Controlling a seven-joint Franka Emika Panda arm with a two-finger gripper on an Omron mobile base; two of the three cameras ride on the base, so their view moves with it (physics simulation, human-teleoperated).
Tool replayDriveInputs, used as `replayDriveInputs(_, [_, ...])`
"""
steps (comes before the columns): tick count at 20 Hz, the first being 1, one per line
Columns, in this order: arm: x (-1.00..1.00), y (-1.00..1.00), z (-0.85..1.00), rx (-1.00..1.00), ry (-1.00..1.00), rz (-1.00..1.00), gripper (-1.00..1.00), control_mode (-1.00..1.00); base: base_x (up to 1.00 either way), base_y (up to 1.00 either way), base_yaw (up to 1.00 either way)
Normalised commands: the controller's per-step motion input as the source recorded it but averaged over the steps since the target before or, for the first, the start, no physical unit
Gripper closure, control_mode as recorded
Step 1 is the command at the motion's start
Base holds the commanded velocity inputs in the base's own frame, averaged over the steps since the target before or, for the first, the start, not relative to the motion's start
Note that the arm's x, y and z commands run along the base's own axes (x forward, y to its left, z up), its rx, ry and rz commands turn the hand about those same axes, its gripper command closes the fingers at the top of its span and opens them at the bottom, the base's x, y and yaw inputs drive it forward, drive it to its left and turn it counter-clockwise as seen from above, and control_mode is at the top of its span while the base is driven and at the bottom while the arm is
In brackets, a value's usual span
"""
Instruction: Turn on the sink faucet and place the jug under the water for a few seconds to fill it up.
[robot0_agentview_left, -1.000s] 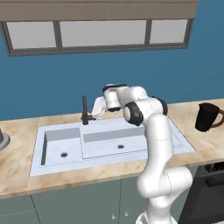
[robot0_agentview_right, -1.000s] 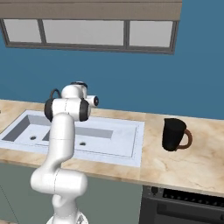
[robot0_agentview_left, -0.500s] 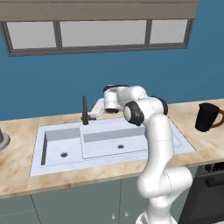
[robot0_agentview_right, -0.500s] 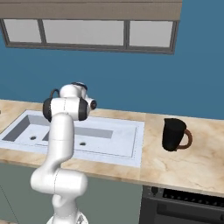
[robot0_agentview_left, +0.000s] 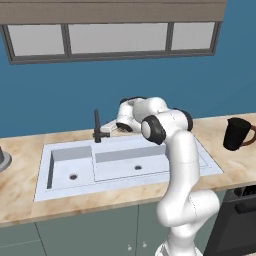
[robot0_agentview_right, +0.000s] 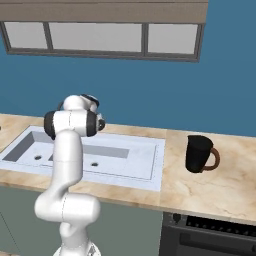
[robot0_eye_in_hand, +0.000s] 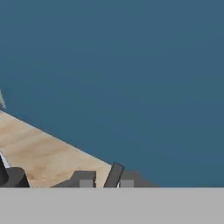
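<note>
The dark grey sink faucet (robot0_agentview_left: 96, 124) stands upright behind the pale two-basin sink (robot0_agentview_left: 55, 186). My gripper (robot0_agentview_left: 108, 129) is right beside the post at its small lever (robot0_agentview_left: 102, 133). In the hand view the lever (robot0_eye_in_hand: 114, 174) stands between the fingertips (robot0_eye_in_hand: 84, 178) of my gripper (robot0_eye_in_hand: 105, 181), which are still open. The faucet base (robot0_eye_in_hand: 11, 177) is at the lower left there. The black jug (robot0_agentview_left: 235, 133) with a brown handle stands upright on the counter far to the right, also seen as the jug (robot0_agentview_right: 199, 153). The water is out of view.
My arm (robot0_agentview_right: 72, 125) crosses over the sink (robot0_agentview_right: 145, 172) from the front. A blue wall (robot0_eye_in_hand: 131, 65) rises just behind the wooden counter (robot0_eye_in_hand: 39, 153). A dark oven front (robot0_agentview_right: 210, 235) sits below the counter on the right. A grey object (robot0_agentview_left: 3, 158) shows at the far left edge.
The hand has eased slightly down and left, closer to the faucet lever. The jug and faucet post have not moved.
</note>
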Motion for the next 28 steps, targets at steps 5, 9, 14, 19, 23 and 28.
replayDriveInputs(5, [0.0,-0.98,-0.32,0.12,0.17,-0.17,1.0,-1.0,0.0,0.0,0.0])
replayDriveInputs(9, [0.01,-1.0,-0.33,0.16,0.24,-0.18,1.0,-1.0,0.0,0.0,0.0])
replayDriveInputs(14, [0.01,-0.99,-0.41,0.15,0.25,-0.15,1.0,-1.0,0.0,0.0,0.0])
replayDriveInputs(19, [-0.06,-0.82,-0.46,0.19,0.13,-0.08,1.0,-1.0,0.0,0.0,0.0])
replayDriveInputs(23, [-0.04,-0.2,-0.56,0.03,0.12,-0.01,-1.0,-1.0,0.0,0.0,0.0])
replayDriveInputs(28, [-0.31,-0.21,-0.07,-0.01,0.0,-0.07,-1.0,-1.0,0.0,0.0,0.0])
